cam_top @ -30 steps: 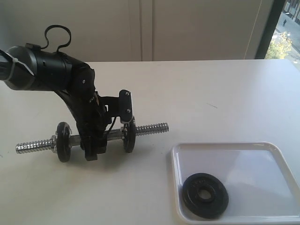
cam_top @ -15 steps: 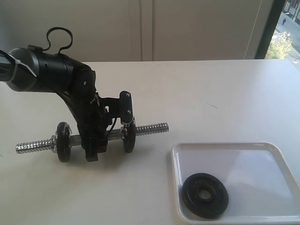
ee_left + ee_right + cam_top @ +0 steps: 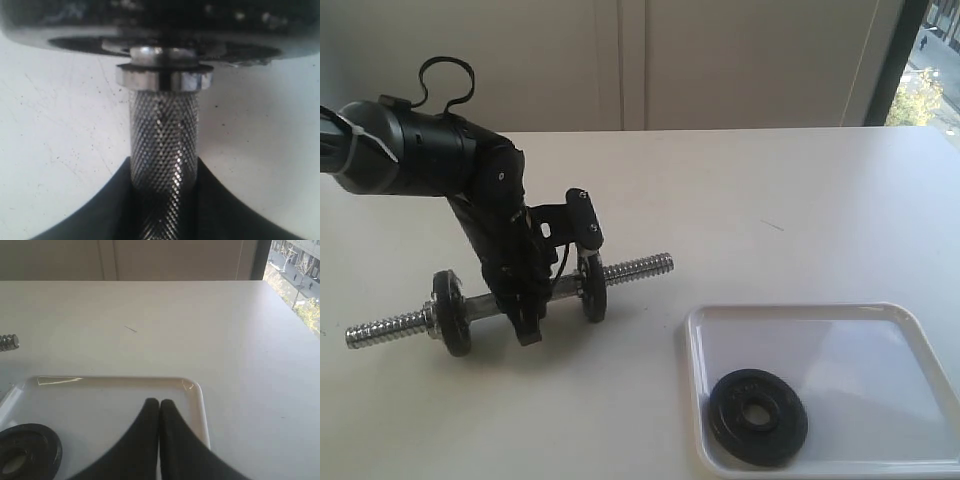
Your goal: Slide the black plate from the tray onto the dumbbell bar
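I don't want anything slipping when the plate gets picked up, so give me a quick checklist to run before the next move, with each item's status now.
1. Hold: left gripper clamps the dumbbell bar by its knurled handle: ok.
2. Entry: the bar's threaded end nearest the tray is bare: ok.
3. Target: black plate lies flat in the tray, hole showing: ok.
4. Picker: right gripper open for the plate: not ok, shut.
5. Clearance: bar lifted off the table: not ok, still down.

left arm (image 3: 430, 155) down, jaws tight on dumbbell bar (image 3: 162, 145); right jaws together
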Robot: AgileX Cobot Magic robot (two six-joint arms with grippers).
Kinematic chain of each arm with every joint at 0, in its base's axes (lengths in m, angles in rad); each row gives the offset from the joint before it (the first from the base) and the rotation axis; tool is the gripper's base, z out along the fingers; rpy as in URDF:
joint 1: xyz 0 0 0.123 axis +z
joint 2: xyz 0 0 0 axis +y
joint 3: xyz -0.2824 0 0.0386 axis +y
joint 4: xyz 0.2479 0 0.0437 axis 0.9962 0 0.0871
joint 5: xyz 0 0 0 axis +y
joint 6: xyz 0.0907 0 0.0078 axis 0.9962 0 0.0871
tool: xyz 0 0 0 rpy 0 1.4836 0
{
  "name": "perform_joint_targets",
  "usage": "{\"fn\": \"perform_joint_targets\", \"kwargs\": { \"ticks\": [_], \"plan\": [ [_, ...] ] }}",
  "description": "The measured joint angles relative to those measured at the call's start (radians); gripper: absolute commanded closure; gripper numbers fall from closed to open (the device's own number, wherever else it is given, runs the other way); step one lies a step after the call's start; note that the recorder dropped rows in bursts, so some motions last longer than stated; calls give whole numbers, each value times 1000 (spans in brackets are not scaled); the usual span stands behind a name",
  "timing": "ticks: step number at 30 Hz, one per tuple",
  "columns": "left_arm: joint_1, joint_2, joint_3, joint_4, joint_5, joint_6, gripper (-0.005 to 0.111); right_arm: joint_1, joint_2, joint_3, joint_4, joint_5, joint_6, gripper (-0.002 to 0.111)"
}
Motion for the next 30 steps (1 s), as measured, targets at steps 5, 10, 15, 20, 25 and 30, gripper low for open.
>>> {"fn": "perform_joint_targets", "kwargs": {
  "ticks": [5, 10, 15, 20, 25, 30],
  "plan": [
    [0, -21, 11, -31, 37, -12, 107, 0, 0, 0, 0, 0, 0, 107],
    [0, -22, 11, -54, 48, -14, 107, 0, 0, 0, 0, 0, 0, 107],
    [0, -28, 14, -95, 52, 0, 107, 0, 0, 0, 0, 0, 0, 107],
    [0, -47, 17, -133, 63, 15, 107, 0, 0, 0, 0, 0, 0, 107],
    [0, -64, 17, -131, 75, 35, 107, 0, 0, 0, 0, 0, 0, 107],
    [0, -64, 17, -184, 86, 120, 107, 0, 0, 0, 0, 0, 0, 107]
  ]
}}
